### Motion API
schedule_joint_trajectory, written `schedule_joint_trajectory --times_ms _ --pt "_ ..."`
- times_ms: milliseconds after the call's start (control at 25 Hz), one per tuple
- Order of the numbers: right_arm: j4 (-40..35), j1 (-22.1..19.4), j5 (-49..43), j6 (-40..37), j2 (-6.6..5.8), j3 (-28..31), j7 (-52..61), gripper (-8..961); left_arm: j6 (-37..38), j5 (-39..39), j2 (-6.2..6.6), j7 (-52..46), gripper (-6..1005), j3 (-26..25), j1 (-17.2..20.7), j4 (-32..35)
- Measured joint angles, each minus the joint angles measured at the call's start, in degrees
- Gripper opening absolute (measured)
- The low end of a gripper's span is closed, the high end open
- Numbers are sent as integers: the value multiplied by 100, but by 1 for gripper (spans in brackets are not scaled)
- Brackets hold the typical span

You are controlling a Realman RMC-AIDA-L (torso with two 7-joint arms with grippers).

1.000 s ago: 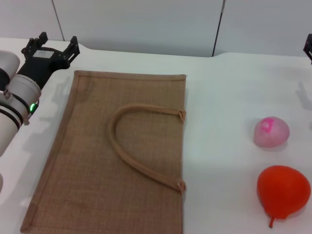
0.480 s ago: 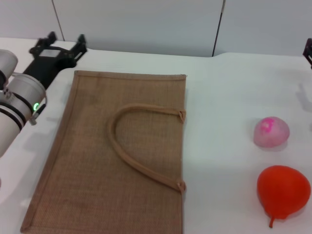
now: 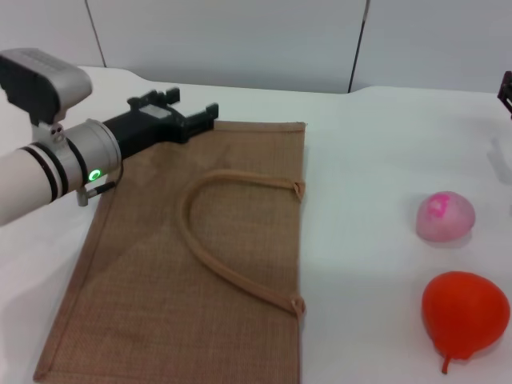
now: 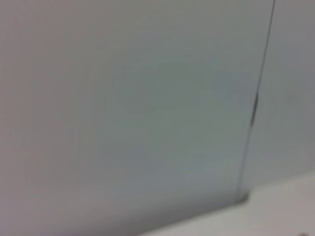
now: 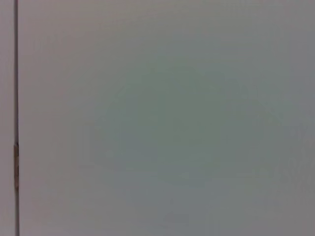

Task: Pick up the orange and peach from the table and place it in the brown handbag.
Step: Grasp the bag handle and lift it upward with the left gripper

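The brown handbag (image 3: pixel 192 248) lies flat on the white table (image 3: pixel 368 160), its looped handle (image 3: pixel 216 264) resting on top. Off to the right lie the pale pink peach (image 3: pixel 446 217) and, nearer the front, the orange (image 3: pixel 464 313). My left gripper (image 3: pixel 190 110) hovers over the bag's far left corner, pointing right, open and holding nothing. Only a dark sliver of my right gripper (image 3: pixel 506 84) shows at the far right edge, well behind the peach. Both wrist views show a blank wall, the left one also a strip of white table.
A grey panelled wall (image 3: pixel 240 40) runs along the table's far edge. Bare white table lies between the bag and the two fruits.
My left arm has swung right, from beyond the bag's left edge to over its far left corner. The fruits and the bag have not moved; the right gripper has come down slightly.
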Motion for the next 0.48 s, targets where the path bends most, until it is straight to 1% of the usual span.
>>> schedule_joint_trajectory --times_ms 40,120,240,280,480 --pt "0 0 0 1 1 0 0 769 0 0 0 0 832 0 0 0" --pt "0 0 0 1 1 0 0 769 113 729 -5 -703 831 1 3 290" --pt "0 -5 0 2 2 0 0 770 166 1577 -14 -1419 831 2 13 623" --pt "0 -7 0 2 3 0 0 770 166 1704 -15 -1528 831 3 15 670" --pt "0 -8 0 2 3 0 0 770 134 2913 -24 -2336 830 2 22 1219"
